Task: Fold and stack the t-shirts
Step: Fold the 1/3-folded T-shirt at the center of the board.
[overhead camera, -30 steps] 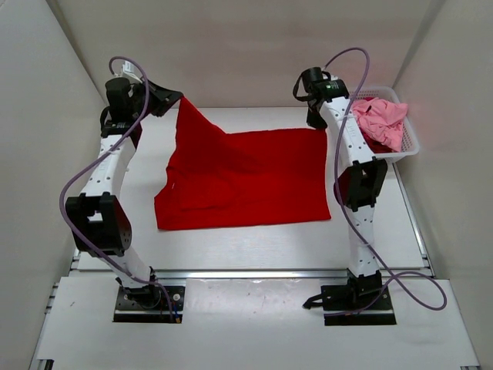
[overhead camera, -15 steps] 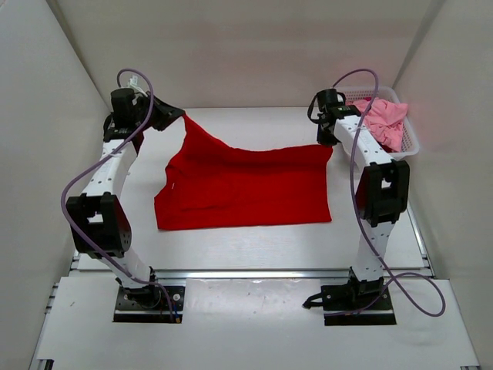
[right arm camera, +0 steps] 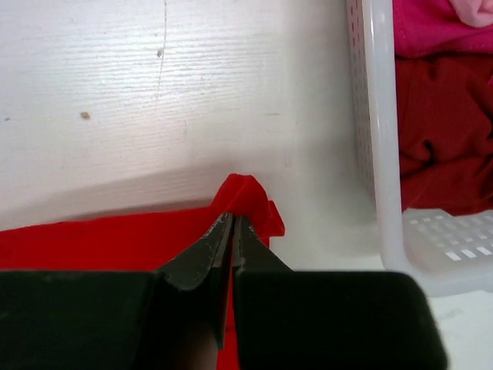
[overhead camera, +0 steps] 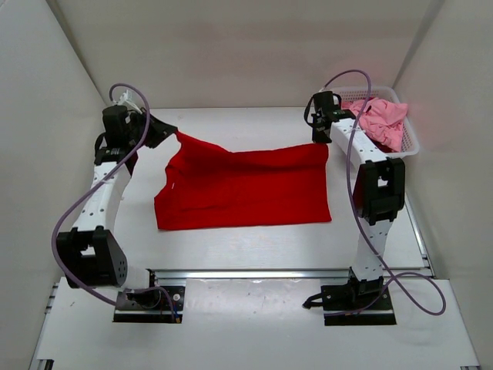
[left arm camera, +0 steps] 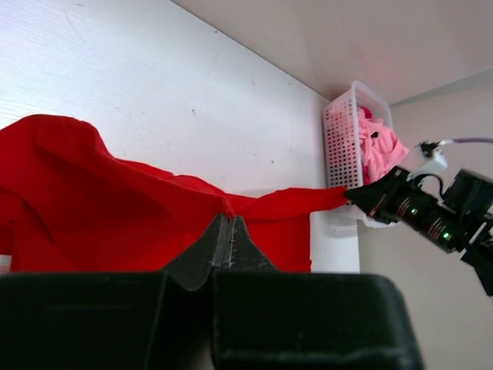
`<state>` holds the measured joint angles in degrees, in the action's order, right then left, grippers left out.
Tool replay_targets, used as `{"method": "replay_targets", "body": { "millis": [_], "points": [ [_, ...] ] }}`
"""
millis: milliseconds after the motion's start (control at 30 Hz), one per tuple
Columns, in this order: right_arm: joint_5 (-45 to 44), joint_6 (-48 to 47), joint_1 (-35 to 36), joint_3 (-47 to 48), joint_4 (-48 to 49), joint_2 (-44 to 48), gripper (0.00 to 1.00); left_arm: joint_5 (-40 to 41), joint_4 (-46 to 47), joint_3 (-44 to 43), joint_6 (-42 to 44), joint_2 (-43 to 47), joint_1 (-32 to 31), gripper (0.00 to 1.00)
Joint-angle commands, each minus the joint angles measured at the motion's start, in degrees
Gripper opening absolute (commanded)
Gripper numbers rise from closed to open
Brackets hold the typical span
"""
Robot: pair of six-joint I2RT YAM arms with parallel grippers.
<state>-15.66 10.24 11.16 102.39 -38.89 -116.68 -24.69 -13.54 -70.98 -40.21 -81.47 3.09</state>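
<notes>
A bright red t-shirt (overhead camera: 243, 185) lies spread across the middle of the table, its far edge lifted. My left gripper (overhead camera: 176, 135) is shut on the far left corner, and the cloth bunches at its tips (left arm camera: 229, 217). My right gripper (overhead camera: 322, 143) is shut on the far right corner, with a fold of red cloth (right arm camera: 250, 199) pinched at its tips (right arm camera: 233, 217). The far edge hangs slack between both grippers. A light pink t-shirt (overhead camera: 381, 119) sits in the basket, with a magenta one (right arm camera: 431, 31) and a dark red one (right arm camera: 447, 131) beneath it.
A white lattice basket (overhead camera: 412, 146) stands at the far right corner, close to my right gripper, with its wall (right arm camera: 381, 154) just right of the fingers. White walls enclose the table on the left, back and right.
Both grippers have come down and toward the near side with the shirt's far corners. The tall peak of cloth at the left has dropped, and the far edge now hangs lower.
</notes>
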Motion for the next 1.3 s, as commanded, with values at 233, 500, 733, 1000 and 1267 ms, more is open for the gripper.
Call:
{"method": "replay_targets", "body": {
  "millis": [233,500,733,1000,1267],
  "points": [
    [2.73,-0.93,-1.66,-12.73,8.31,6.99,0.0,3.94,-2.54,13.4,6.1,12.55,-0.01,0.0],
    [1.42,-1.98,-1.32,-19.06,11.2,9.54,0.0,7.63,-5.96,21.58,8.39,20.73,-1.69,0.0],
    [1.43,-2.5,-0.01,-21.62,12.7,9.64,0.0,10.1,-8.42,31.51,9.35,29.08,-5.03,0.0],
    [-0.42,-2.06,1.5,-24.43,11.91,11.47,0.0,11.15,-10.97,39.6,9.36,37.25,-6.16,0.0],
    [-3.14,0.39,3.08,-28.64,11.12,13.32,0.01,12.82,-13.26,44.79,9.35,41.39,-7.05,0.0]
  ]
}}
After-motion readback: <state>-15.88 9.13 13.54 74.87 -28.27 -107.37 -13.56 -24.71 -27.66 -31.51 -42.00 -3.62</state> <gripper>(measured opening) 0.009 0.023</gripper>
